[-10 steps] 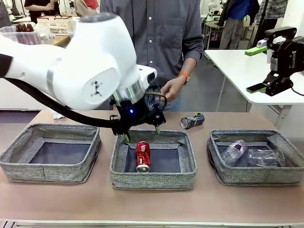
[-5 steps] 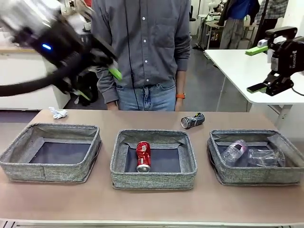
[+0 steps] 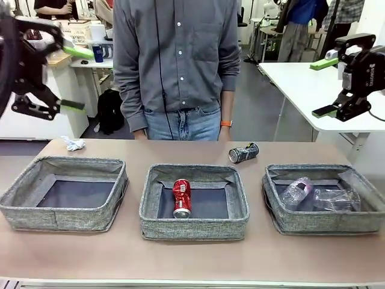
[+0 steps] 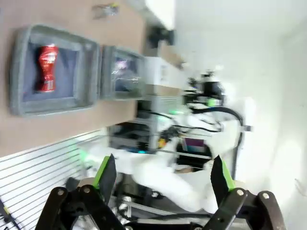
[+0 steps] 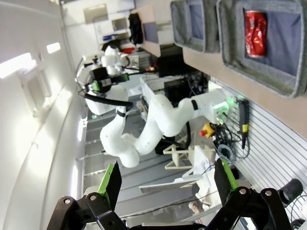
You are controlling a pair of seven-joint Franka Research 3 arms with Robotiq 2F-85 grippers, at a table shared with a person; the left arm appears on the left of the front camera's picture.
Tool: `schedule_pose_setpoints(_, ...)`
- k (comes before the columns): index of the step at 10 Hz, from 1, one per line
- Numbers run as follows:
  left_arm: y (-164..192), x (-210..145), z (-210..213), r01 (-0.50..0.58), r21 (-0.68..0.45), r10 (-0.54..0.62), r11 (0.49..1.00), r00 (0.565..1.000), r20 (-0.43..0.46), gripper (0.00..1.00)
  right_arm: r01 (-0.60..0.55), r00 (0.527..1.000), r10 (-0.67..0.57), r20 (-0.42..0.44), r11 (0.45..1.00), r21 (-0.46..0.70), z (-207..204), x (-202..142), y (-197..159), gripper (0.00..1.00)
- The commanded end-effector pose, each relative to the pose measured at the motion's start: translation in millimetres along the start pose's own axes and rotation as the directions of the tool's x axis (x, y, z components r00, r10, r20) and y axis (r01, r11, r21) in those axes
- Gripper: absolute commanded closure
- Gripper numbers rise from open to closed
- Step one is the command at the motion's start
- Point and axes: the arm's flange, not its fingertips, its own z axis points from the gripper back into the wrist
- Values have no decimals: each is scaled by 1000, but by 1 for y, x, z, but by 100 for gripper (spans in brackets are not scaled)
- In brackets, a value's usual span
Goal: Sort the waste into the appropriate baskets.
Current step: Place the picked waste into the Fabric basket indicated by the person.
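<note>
Red can (image 3: 181, 197) now lies in the middle basket (image 3: 194, 230); the left gripper (image 3: 76, 79) has swung up and away, jaws apart, empty (right gripper (image 3: 323, 87) likewise spread). The black-and-silver can (image 3: 243, 153), behind that basket, likely comes next.

Three baskets sit in a row across the desk (image 3: 192, 259): the left basket (image 3: 60, 220), the middle basket (image 3: 192, 230) and the right basket (image 3: 325, 226), each apart from its neighbour. A drink can (image 3: 181, 197) lies in the middle basket, left of centre, pointing front to back. In the right basket a plastic bottle (image 3: 296, 192) lies just left of another bottle (image 3: 334, 199). A second drink can (image 3: 243, 153) lies on the desk behind the gap between the middle and right baskets. A paper wad (image 3: 74, 143) rests on the desk behind the left basket. A person (image 3: 177, 60) stands at the far side, behind the middle basket.
</note>
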Motion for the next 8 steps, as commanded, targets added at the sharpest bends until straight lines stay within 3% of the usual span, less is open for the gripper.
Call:
schedule_pose_setpoints(1,55,-23,14,-51,-213,42,976,998,-46,0,-5,1000,5,3,1000,9,1,1,5,0)
schedule_pose_setpoints(2,73,-27,23,-90,-311,59,946,992,-108,0,-5,1000,5,3,1000,9,1,1,5,0)
schedule_pose_setpoints(3,83,-26,14,-177,-329,101,927,967,-234,0,-5,1000,5,3,1000,9,1,1,5,0)
schedule_pose_setpoints(4,2,16,29,-49,-230,41,972,998,-37,0,-5,1000,5,3,1000,9,1,1,5,0)
schedule_pose_setpoints(8,2,16,29,-49,-230,41,972,998,-37,0,-5,1000,5,3,1000,9,1,1,5,0)
